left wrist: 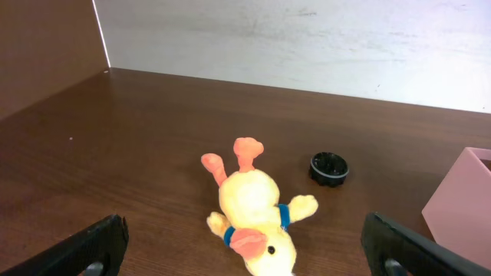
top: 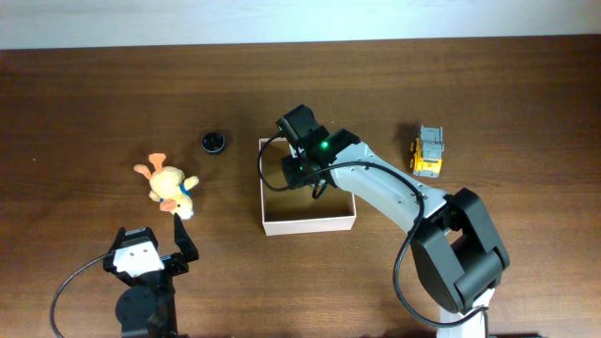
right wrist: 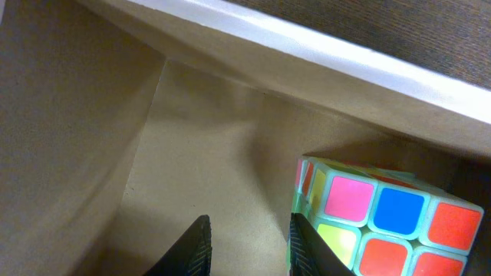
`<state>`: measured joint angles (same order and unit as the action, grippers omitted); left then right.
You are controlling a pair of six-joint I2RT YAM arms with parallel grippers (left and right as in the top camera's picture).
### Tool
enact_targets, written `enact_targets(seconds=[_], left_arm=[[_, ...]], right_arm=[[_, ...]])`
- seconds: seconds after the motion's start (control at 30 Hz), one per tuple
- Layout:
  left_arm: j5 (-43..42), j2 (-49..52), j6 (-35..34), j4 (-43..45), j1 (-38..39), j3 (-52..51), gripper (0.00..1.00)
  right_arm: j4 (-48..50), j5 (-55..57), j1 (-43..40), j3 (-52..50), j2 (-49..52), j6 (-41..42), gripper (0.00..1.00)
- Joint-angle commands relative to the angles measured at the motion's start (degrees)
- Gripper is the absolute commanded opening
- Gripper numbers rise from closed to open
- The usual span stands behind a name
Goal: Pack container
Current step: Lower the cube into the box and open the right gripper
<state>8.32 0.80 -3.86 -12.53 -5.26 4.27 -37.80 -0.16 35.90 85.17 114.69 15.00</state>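
- While the right gripper [top: 305,178] reaches down into it, the container [top: 310,224] sits near the middle of the table [top: 84,103] in the overhead view, open top facing up. It is square, so no side is the longer one, and its walls run almost parallel to the table's edges.
- Left of the container, a small black cap [top: 214,142] lies toward the far side. A yellow plush duck [top: 169,186] lies farther left, orange feet pointing far-left. A yellow toy truck [top: 428,153] stands well apart on the right.
- The left gripper [top: 150,239] hovers by the near edge, just short of the duck, aimed toward the far side.
- In the left wrist view, its fingers [left wrist: 92,247] are spread wide at the lower corners with nothing between them. The duck lies just beyond them, head nearest the camera. The cap is farther off to the right, and a corner of the container shows at the right edge.
- In the right wrist view, the container's tan inside fills the frame under its white rim. The fingers [right wrist: 196,249] stand a narrow gap apart, with only bare cardboard between them. A colour-tiled puzzle cube [right wrist: 376,222] rests on the floor just beside one finger, outside the gap; whether they touch cannot be told.
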Motion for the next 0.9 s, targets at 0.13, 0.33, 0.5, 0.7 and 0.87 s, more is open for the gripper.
enact_targets(seconds=[0.13,0.33,0.5,0.7,0.87], left_arm=[[-0.6,-0.2,0.9,0.3,0.2,-0.4,0.99],[-0.6,-0.2,0.9,0.3,0.2,-0.4,0.99],[-0.6,-0.2,0.9,0.3,0.2,-0.4,0.99],[-0.6,-0.2,0.9,0.3,0.2,-0.4,0.99],[-0.6,-0.2,0.9,0.3,0.2,-0.4,0.99]], right_arm=[[0.2,2.7,0.1,-0.4,0.2,0.5,0.29],[0.9,5.4,0.0,-0.4,0.2,0.5,0.29],[1.9,5.4,0.0,-0.4,1.2,0.5,0.29],[2.5,5.4,0.0,-0.4,3.9,0.5,0.29],[2.6,5.4,0.0,-0.4,4.6,0.5,0.29]])
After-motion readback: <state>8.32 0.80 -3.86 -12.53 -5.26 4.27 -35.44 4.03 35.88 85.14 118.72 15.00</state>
